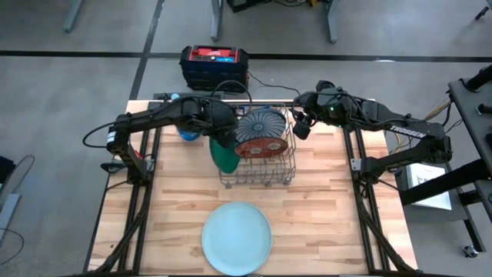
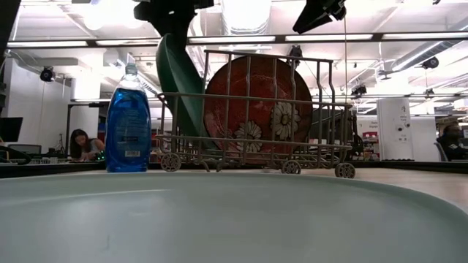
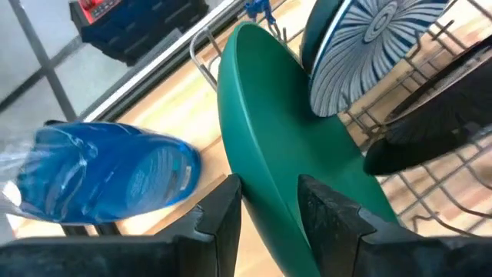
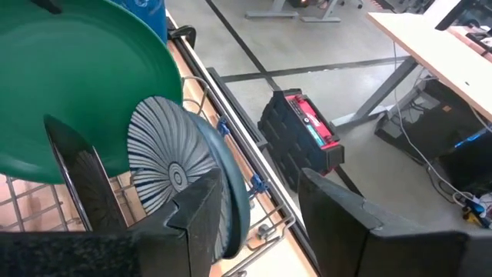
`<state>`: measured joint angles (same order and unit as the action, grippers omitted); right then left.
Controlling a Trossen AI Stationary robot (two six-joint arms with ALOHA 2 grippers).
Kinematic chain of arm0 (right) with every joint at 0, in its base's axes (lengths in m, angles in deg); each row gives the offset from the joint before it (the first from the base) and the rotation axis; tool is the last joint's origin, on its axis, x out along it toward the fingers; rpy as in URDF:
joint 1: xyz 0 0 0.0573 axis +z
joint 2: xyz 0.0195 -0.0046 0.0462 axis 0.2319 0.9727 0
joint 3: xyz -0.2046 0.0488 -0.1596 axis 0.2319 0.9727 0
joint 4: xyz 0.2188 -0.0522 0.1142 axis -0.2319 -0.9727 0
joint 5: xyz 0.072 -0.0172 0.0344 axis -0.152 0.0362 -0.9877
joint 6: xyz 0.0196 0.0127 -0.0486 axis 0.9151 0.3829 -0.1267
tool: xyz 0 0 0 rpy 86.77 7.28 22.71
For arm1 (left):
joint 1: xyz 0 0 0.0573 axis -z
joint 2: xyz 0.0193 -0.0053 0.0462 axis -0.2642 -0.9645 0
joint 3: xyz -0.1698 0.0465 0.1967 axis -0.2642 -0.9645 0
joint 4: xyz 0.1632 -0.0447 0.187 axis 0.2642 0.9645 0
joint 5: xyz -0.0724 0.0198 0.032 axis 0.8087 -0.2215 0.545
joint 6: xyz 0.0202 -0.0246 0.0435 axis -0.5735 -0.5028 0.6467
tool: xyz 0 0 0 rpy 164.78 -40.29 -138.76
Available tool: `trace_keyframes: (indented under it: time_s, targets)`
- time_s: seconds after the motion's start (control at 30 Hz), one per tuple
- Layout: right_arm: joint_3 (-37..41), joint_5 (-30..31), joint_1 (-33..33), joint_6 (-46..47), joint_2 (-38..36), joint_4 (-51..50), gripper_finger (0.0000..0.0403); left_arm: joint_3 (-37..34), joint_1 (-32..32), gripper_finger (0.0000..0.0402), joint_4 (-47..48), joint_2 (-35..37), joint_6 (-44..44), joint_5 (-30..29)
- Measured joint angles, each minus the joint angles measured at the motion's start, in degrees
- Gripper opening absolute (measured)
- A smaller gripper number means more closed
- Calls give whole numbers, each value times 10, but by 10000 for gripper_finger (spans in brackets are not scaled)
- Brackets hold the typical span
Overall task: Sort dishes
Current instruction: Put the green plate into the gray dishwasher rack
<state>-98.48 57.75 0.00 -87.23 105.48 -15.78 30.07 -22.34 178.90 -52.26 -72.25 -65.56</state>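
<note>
The left gripper (image 3: pixel 269 208) is pinching the green plate (image 3: pixel 284 146) by its rim beside the rack (image 1: pixel 261 165), fingers narrow around that stiff, slick, likely breakable edge.

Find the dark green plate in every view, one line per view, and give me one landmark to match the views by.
High view: green plate, at the wire rack's left side, under the left gripper.
Low view: on edge, left of the red flowered plate.
Left wrist view: centre, rim between the fingers.
Right wrist view: upper left.
Landmark: the striped plate beside it.
</note>
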Motion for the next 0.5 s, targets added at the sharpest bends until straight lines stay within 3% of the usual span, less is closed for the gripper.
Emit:
trace_keyframes:
  time_s: [0.5]
  targets:
    - [3,-1,0,28,0,-8,163,54,-2,116,0,-26,64,19]
